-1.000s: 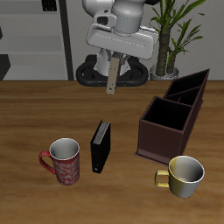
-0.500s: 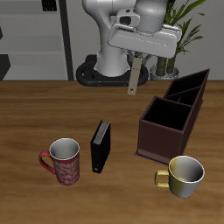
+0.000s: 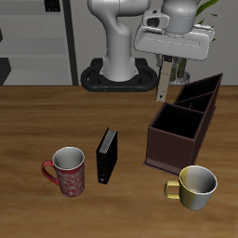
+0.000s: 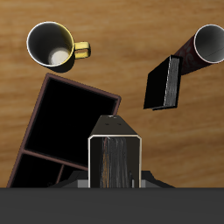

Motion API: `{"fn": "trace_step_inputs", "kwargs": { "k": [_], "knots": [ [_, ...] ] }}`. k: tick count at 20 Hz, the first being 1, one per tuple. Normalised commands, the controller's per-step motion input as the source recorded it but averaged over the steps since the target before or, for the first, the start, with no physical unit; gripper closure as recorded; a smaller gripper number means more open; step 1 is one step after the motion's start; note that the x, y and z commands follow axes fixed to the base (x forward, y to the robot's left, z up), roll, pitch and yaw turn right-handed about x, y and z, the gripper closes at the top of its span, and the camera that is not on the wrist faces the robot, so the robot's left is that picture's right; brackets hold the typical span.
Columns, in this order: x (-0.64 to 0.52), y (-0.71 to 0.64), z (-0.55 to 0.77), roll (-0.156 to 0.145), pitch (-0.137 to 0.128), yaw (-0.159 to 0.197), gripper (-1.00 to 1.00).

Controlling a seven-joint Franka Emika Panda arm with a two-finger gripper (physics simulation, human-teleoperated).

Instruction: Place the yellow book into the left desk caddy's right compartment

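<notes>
Progress check — pickup looks done, drop-off isn't. Up in the upper right of the exterior frame the gripper [image 3: 165, 65] is clamped on the top end of the yellow book [image 3: 163, 85], which hangs upright and a bit tilted, well clear of the table [image 3: 37, 121]. It sits high in the air just beside the desk caddy [image 3: 177, 137], roughly level with that caddy's back end and not yet over an opening, as far as I can judge from this angle.

Wrist cam shows the book [image 4: 115, 157] end-on between the fingers, with the caddy's dark open compartments [image 4: 66, 122] below and off to one side — so lining up over the right compartment is what's left, then lowering and letting go. Both compartments look empty, though they're dark.

Other stuff on the table: a black book [image 3: 108, 154] standing on edge, a red mug [image 3: 67, 170] and a yellow mug [image 3: 194, 185], the latter just in front of the caddy. The caddy's back part has slanted walls.
</notes>
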Motion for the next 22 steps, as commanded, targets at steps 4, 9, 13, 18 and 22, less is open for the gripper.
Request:
{"fn": "trace_step_inputs", "kwargs": {
  "k": [4,9,13,18,22],
  "knots": [
    [0.22,0.21,-0.01,0.028,0.010,0.011,1.00],
    [0.22,0.12,0.03,-0.016,0.001,0.001,1.00],
    [0.19,0.19,-0.01,0.024,0.012,0.007,1.00],
    [0.12,0.20,-0.03,0.003,0.015,0.002,1.00],
    [0.13,0.25,-0.05,0.017,0.005,0.017,1.00]
  ]
}}
